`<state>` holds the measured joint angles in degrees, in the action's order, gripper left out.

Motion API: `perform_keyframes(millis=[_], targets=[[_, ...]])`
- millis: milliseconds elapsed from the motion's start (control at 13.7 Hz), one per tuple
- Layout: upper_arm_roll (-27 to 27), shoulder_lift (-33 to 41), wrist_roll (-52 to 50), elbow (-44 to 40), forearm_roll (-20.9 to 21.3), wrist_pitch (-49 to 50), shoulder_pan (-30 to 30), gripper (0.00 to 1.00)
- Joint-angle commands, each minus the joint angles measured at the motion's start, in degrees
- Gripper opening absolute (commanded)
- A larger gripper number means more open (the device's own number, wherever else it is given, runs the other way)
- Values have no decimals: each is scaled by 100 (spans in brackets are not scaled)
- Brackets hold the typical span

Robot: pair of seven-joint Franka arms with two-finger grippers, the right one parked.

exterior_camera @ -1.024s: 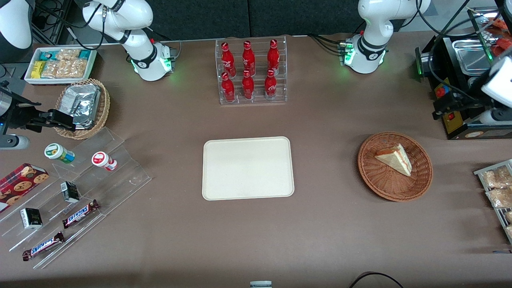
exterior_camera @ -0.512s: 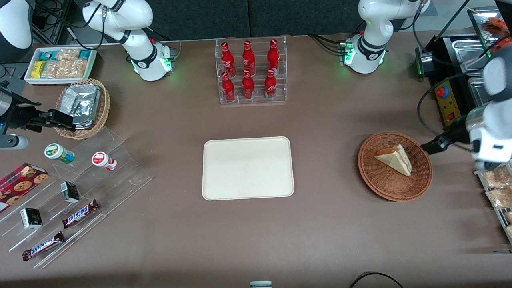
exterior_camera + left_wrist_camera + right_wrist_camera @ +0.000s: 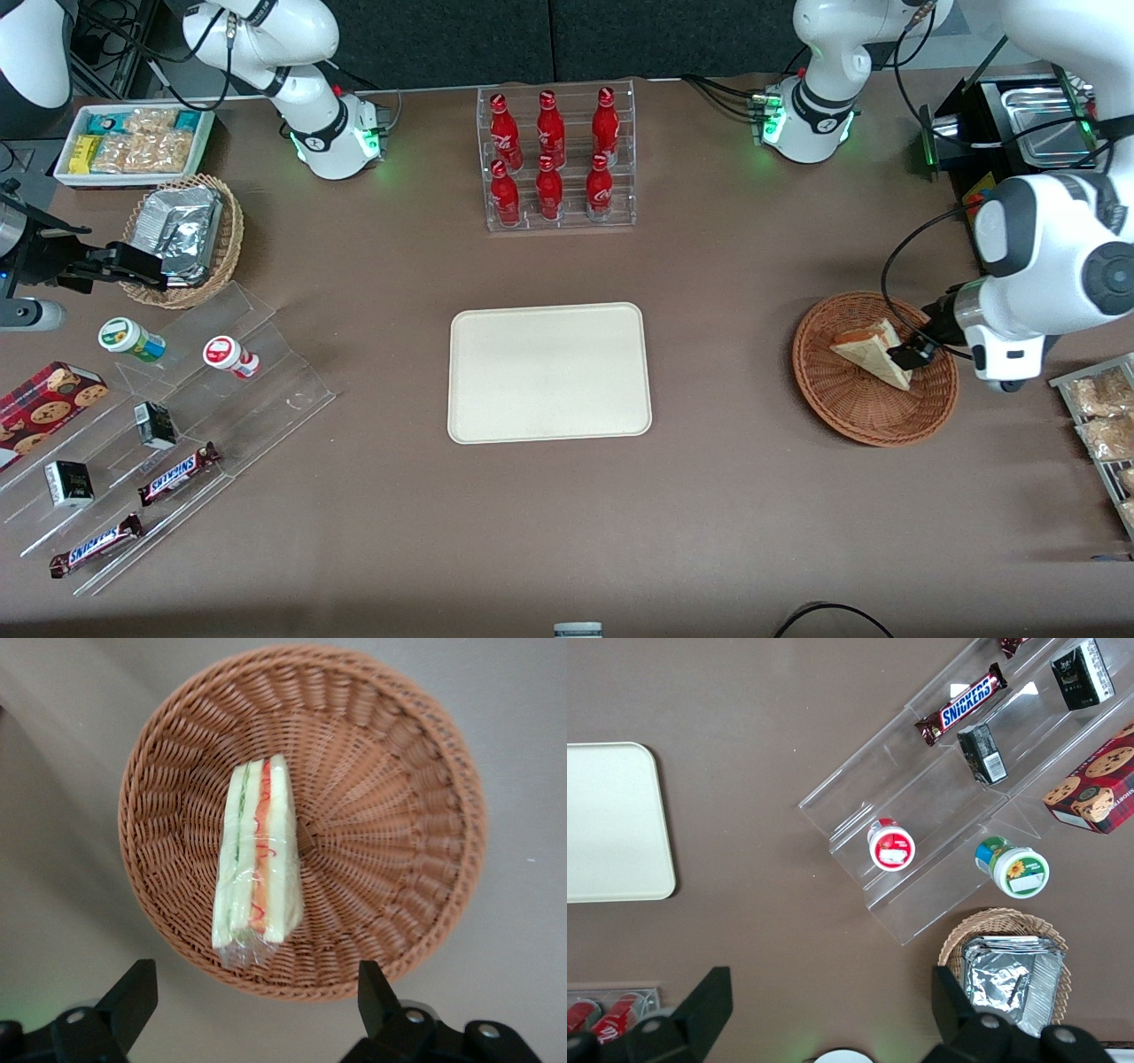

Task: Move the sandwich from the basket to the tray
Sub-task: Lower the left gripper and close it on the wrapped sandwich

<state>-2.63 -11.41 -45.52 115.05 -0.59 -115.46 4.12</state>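
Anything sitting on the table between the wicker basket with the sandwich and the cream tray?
No. In the front view only bare brown tabletop lies between the reddish-brown woven wicker basket and the flat cream rectangular tray.

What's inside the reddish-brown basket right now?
Only the sandwich lies in the basket, wrapped in clear film. The weave under it is covered. The gripper hovers open above it, touching nothing.
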Motion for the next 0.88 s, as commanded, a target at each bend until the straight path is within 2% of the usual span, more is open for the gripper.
perform_keyframes(millis=[0,146,512,805], targets=[[-10,166,-246,666,77,-694,80,100],[-10,61,-273,922,77,-1039,150,100],[-10,-449,-308,923,77,-1452,256,100],[-10,-844,-729,906,77,-1962,213,100]])
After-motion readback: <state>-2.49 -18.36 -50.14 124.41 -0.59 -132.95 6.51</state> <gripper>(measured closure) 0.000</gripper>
